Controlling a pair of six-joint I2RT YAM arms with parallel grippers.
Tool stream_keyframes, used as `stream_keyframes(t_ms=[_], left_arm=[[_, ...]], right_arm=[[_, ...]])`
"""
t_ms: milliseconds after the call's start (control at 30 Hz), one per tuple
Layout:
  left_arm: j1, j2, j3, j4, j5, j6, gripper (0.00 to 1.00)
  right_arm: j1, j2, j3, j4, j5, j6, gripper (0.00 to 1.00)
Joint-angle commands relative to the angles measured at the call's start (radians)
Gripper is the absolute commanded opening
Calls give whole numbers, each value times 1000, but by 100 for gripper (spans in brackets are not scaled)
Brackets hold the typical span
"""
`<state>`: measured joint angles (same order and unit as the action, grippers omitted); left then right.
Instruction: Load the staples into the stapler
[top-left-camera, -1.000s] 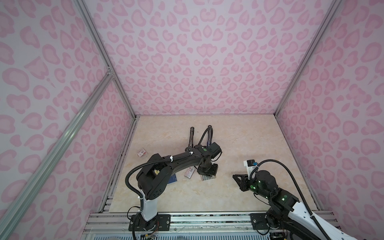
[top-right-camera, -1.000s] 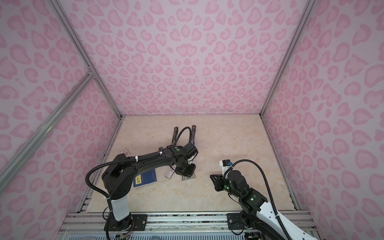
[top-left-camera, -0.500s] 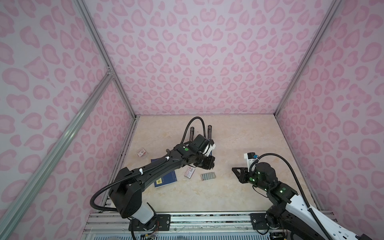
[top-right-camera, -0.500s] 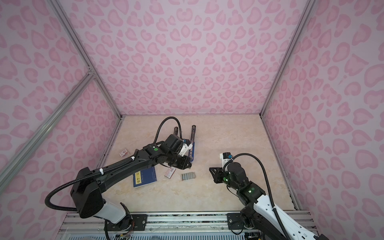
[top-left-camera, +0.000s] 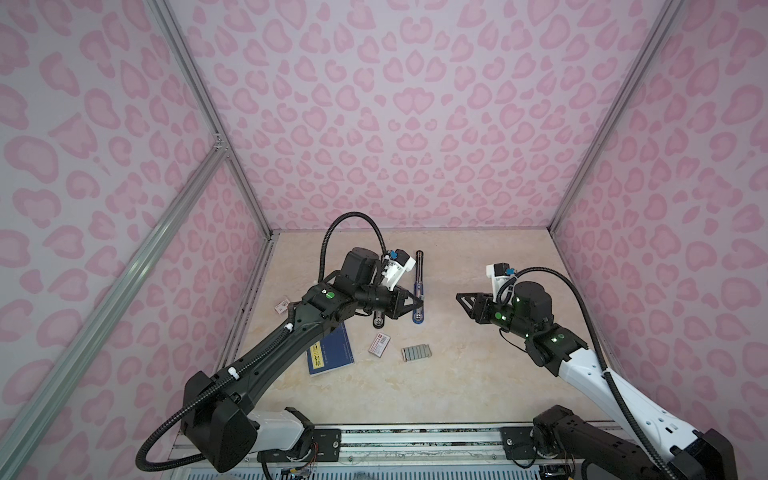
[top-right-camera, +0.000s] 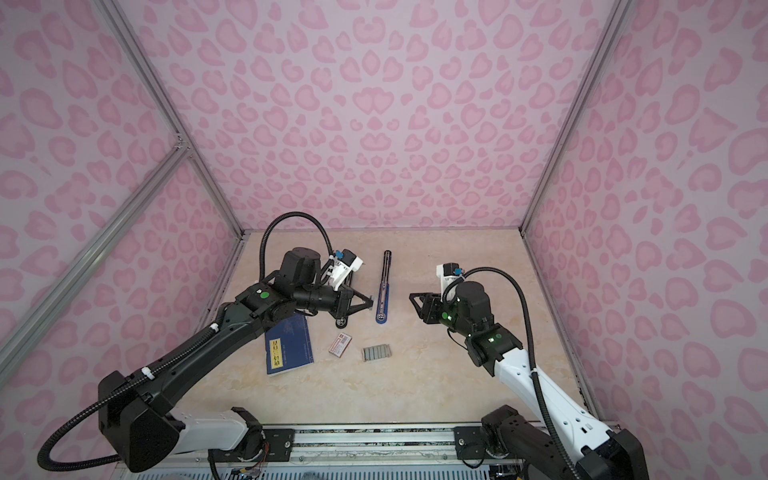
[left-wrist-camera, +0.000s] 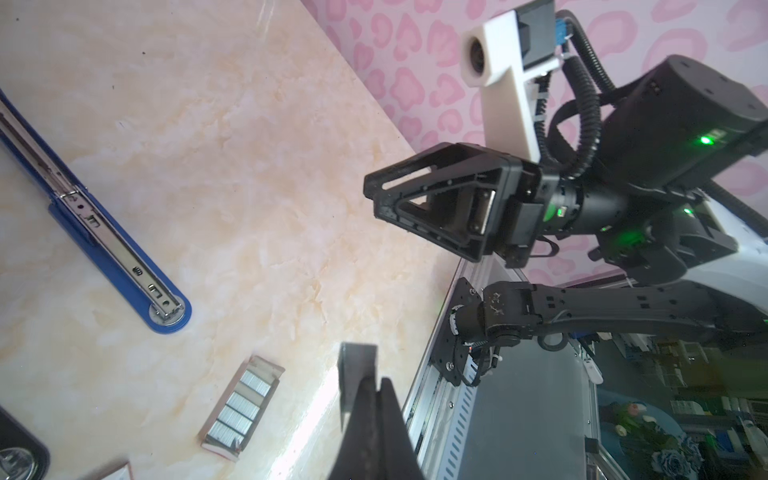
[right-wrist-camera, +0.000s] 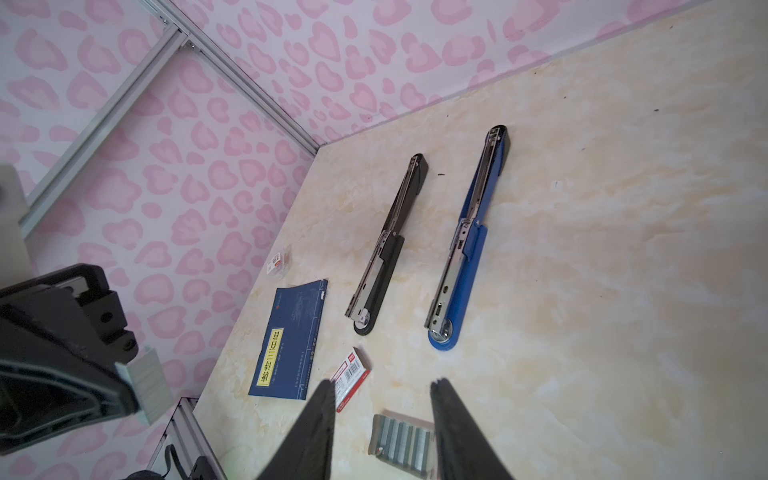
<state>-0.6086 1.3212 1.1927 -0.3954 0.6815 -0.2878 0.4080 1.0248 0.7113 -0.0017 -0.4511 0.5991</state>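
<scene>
Not loaded yet, judging from the two staplers: black stapler (right-wrist-camera: 386, 249) and blue stapler (right-wrist-camera: 465, 249) side by side on the table (top-left-camera: 478, 374), both swung open flat, bare metal channels facing up, nothing visible inside. Intended one of the two: cannot tell

Done already, by the look of things: opening of the staplers and picking of one strip. For the left gripper (top-right-camera: 369, 298): closed tight on a strip of staples (right-wrist-camera: 143, 380), thin, grey and ribbed, sticking out past the tips in the right wrist view; raised above the table, just beside the near end of the blue stapler. For the right gripper (right-wrist-camera: 381, 384): fingers parted, nothing between them, pointing toward the left gripper. Rest of the staples (top-left-camera: 415, 352): flat on the table toward the front, just beside the white-and-red box (top-left-camera: 380, 344), apart from both staplers

Left to do, probably: laying the strip straight into one channel, then folding that stapler shut

About edges: narrow channel walls, so little room sideways for the strip. About room: wide open table to the right of the blue stapler, good for an approach; more crowded on the left, with the blue booklet (top-left-camera: 330, 351), the box and the black stapler partly under the left arm in both top views
</scene>
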Motion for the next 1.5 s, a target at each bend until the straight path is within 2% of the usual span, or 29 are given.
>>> stream_keyframes(t_ms=[0, 233, 367, 533, 700, 867, 1133, 1267, 1467], left_arm=[[3, -36, -8, 98, 62, 15, 3], [13, -48, 3, 136, 80, 13, 3], [15, -29, -16, 144, 0, 10, 3], [15, -35, -74, 254, 99, -45, 3], [11, -40, -97, 309, 181, -75, 3], [-8, -37, -101, 317, 225, -76, 4], [-34, -28, -94, 316, 254, -73, 4], [-36, -28, -91, 318, 261, -74, 4], [-36, -27, -90, 318, 265, -76, 3]], right_arm=[[-21, 38, 24, 107, -175, 31, 42], [-44, 91, 81, 207, -273, 41, 55], [-45, 108, 62, 286, -299, 76, 55], [-43, 97, -22, 512, -382, 171, 51], [-35, 81, -70, 624, -437, 207, 52], [-14, 86, -101, 754, -494, 260, 54], [2, 123, -127, 965, -560, 360, 51], [14, 129, -131, 993, -572, 369, 52], [43, 105, -134, 885, -561, 292, 53]])
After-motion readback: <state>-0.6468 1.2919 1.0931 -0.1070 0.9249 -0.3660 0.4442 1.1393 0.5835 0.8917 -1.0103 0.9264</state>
